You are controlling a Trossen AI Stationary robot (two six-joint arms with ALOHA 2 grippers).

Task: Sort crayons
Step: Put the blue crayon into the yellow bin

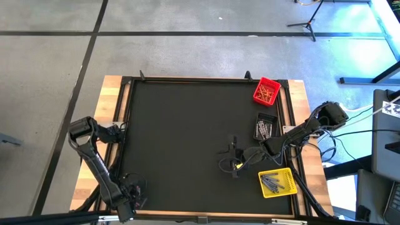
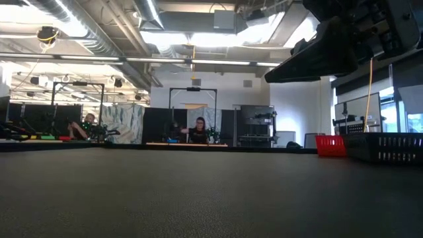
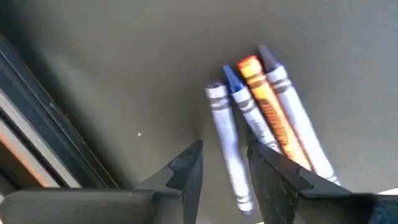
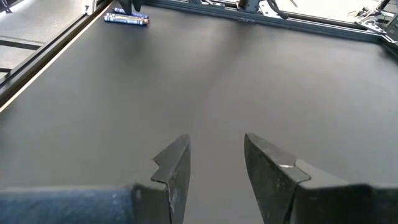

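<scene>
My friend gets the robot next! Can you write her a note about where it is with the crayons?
Left tool: open, empty, hovering at the mat's near-left corner over four loose crayons, one orange, the rest blue or grey.
Right tool: open, empty, over bare mat near the right side.
Done: orange crayons in the red bin, blue-grey ones in the yellow bin, more in the black bin.
Left: pick up the four loose crayons one by one and bin each by colour.

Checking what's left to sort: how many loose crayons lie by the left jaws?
4, side by side on the mat in the left wrist view: grey, blue, orange, grey. Others may be out of frame.
</scene>
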